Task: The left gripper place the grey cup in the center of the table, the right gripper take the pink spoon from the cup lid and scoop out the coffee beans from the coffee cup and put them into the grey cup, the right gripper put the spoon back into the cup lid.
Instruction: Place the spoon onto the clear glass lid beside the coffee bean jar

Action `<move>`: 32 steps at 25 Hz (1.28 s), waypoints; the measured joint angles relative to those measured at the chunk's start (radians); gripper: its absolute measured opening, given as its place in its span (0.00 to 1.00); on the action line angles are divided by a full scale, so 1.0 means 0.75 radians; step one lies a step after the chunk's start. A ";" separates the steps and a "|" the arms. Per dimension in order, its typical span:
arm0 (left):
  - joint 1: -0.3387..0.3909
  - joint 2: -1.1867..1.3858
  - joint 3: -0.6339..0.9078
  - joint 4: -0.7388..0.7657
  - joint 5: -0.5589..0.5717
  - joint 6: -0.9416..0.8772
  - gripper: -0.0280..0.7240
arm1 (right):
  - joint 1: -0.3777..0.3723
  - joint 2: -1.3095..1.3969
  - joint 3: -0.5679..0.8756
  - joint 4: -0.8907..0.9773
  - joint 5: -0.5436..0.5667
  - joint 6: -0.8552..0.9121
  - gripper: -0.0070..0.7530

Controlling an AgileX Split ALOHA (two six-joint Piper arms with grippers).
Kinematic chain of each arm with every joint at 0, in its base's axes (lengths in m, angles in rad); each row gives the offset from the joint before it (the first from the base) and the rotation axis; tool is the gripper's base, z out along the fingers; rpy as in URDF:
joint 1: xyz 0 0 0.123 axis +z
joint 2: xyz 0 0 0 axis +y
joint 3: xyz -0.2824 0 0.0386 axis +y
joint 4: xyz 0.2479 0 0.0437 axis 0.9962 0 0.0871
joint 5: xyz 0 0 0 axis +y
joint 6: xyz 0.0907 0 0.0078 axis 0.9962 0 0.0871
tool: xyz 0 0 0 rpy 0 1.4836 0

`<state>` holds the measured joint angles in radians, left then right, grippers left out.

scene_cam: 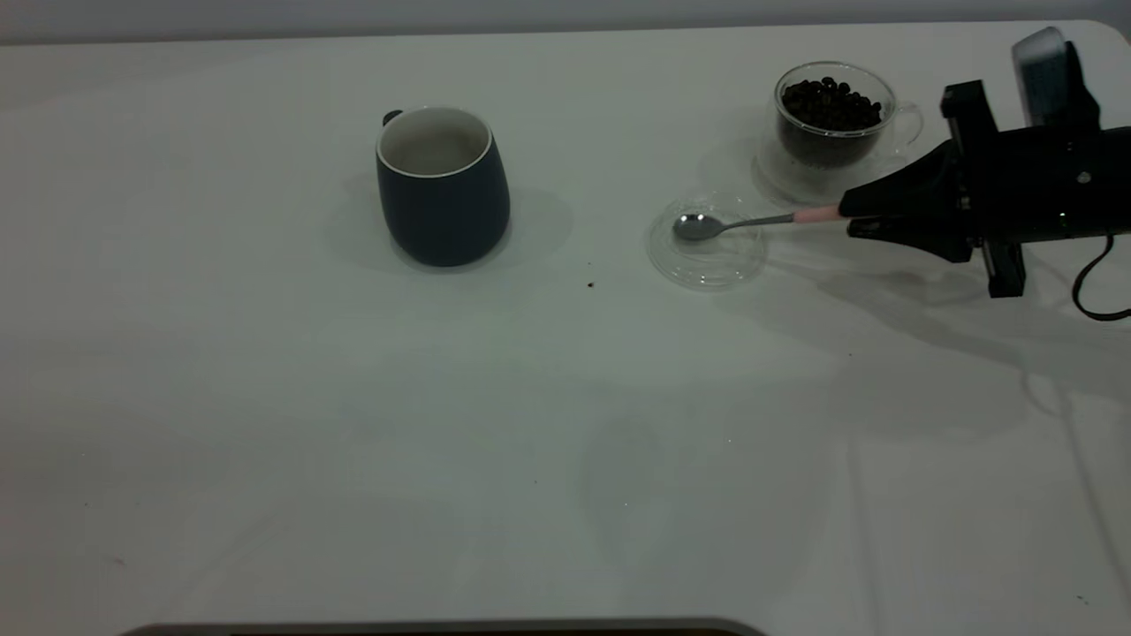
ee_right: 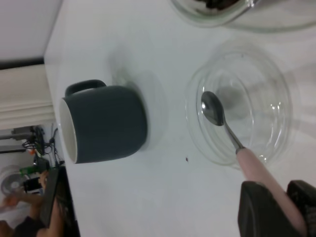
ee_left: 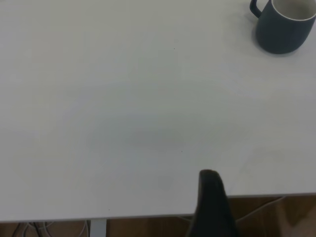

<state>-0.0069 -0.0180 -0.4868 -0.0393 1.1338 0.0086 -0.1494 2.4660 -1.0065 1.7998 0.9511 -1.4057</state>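
Note:
The grey cup (scene_cam: 442,194) stands upright on the white table (scene_cam: 530,442), left of the middle, its handle turned to the far side; it also shows in both wrist views (ee_left: 284,27) (ee_right: 106,123). My right gripper (scene_cam: 844,216) (ee_right: 291,202) is shut on the pale handle of the pink spoon (scene_cam: 751,221) (ee_right: 227,131). The spoon's metal bowl is inside the clear cup lid (scene_cam: 707,269) (ee_right: 266,98); whether it touches I cannot tell. Behind the lid stands the glass coffee cup (scene_cam: 831,132) (ee_right: 212,12), filled with coffee beans (scene_cam: 831,102). My left gripper (ee_left: 212,197) hangs at the table's edge, far from the cup.
A single dark speck (scene_cam: 590,284) lies on the table between the grey cup and the lid. In the right wrist view a person (ee_right: 19,207) and equipment show beyond the table's far edge. Wooden floor shows past the table edge (ee_left: 148,217) in the left wrist view.

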 joint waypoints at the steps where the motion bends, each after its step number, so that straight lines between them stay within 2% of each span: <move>1: 0.000 0.000 0.000 0.000 0.000 0.000 0.82 | 0.009 0.000 -0.004 0.000 -0.014 0.001 0.16; 12: 0.000 0.000 0.000 0.000 0.000 0.001 0.82 | 0.077 0.004 -0.045 -0.002 -0.049 -0.006 0.16; 18: 0.000 0.000 0.000 0.000 0.000 0.001 0.82 | 0.079 0.004 -0.055 -0.001 -0.058 -0.007 0.16; 21: 0.000 0.000 0.000 0.000 0.000 0.001 0.82 | 0.079 0.004 -0.059 -0.001 -0.064 -0.009 0.20; 23: 0.000 0.000 0.000 0.000 0.000 0.001 0.82 | 0.079 0.004 -0.059 -0.001 -0.067 -0.009 0.31; 28: 0.000 0.000 0.000 0.000 0.000 0.001 0.82 | 0.079 0.004 -0.059 -0.001 -0.068 -0.004 0.68; 30: 0.000 0.000 0.000 0.000 0.000 0.001 0.82 | 0.079 0.004 -0.059 -0.001 -0.071 -0.004 0.80; 32: 0.000 0.000 0.000 0.000 0.000 0.001 0.82 | 0.079 0.004 -0.059 -0.002 -0.086 -0.004 0.86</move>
<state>-0.0069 -0.0180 -0.4868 -0.0393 1.1338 0.0095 -0.0900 2.4693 -1.0504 1.7985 0.8863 -1.4086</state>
